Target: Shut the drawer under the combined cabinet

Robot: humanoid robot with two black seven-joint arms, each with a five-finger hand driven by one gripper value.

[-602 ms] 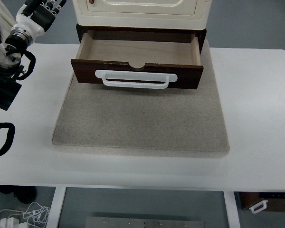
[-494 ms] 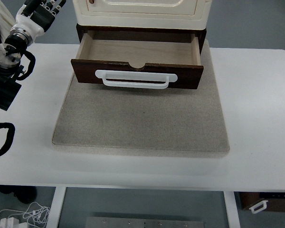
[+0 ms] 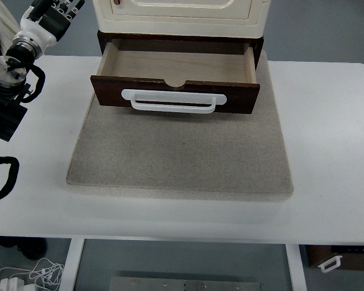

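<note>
We see the drawer (image 3: 176,76) pulled out from under the cabinet (image 3: 181,15), white handle (image 3: 173,101) facing us, resting over the mat (image 3: 179,154) on the desk (image 3: 327,151). Left hand (image 3: 56,13) sits left of the cabinet; we cannot tell its grip.

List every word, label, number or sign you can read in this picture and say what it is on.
None can be read.
The cabinet, the open drawer, its white handle, the grey mat and the table bear no print.
A small red mark on the cabinet front is too small to read.
</note>
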